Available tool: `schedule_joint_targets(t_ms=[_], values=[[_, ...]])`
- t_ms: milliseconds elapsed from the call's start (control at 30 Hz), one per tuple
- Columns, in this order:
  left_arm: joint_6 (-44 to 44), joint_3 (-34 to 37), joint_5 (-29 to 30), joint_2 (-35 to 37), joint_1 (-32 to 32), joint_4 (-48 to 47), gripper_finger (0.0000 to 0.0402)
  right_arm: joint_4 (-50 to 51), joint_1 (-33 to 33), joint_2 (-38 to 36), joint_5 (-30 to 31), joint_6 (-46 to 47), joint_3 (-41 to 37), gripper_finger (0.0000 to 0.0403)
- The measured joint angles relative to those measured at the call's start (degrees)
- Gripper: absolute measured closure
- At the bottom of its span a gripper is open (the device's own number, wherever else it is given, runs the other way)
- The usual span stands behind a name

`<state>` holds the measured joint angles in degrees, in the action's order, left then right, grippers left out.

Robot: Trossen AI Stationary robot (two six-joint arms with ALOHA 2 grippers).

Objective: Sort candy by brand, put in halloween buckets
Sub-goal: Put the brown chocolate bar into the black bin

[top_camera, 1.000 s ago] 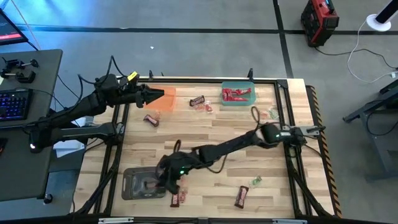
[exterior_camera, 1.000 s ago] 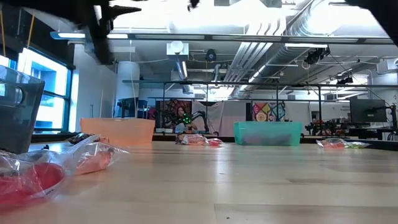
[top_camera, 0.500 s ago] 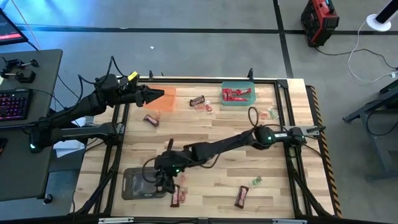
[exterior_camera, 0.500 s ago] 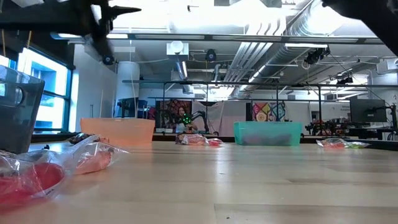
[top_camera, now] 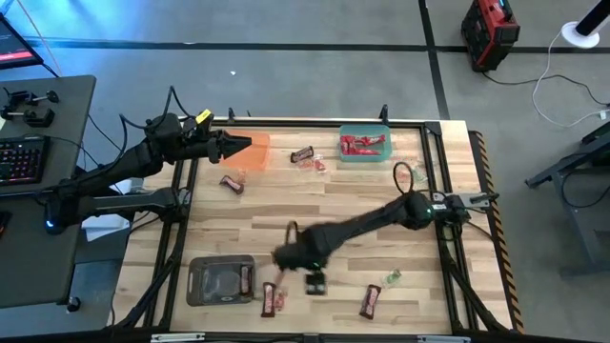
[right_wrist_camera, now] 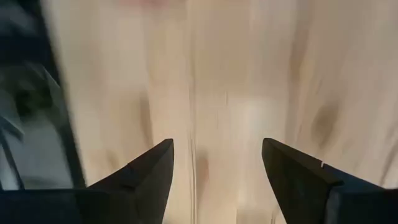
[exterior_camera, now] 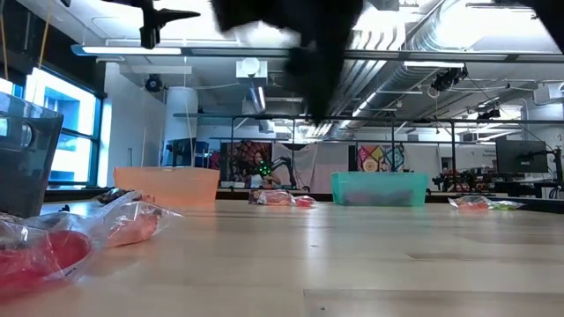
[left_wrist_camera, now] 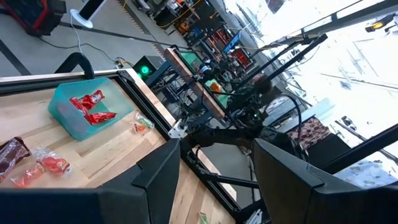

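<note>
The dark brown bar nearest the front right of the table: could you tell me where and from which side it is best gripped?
Judging from the high view, grip the dark brown bar across its narrow middle, coming straight down. It lies flat, slightly slanted, with bare table on both long sides. The open right gripper is nearest.

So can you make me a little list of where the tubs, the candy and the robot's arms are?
green tub: far side of table, red candy inside
orange tub: far left, left gripper above it, open
grey tub: near left edge
brown bars: one in the grey tub, the others spread over the table
right gripper: above the table's near middle, open, holding nothing
</note>
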<state>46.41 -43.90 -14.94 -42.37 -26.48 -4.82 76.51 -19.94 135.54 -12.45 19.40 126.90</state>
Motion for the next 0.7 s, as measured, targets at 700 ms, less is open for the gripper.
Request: schedule_joint_targets(t_ms=[700], values=[[-0.04,0.00,0.13,0.00,0.02,-0.04,0.0213,-50.11,-24.00,-35.83,8.89,110.85,-68.53,0.0165]])
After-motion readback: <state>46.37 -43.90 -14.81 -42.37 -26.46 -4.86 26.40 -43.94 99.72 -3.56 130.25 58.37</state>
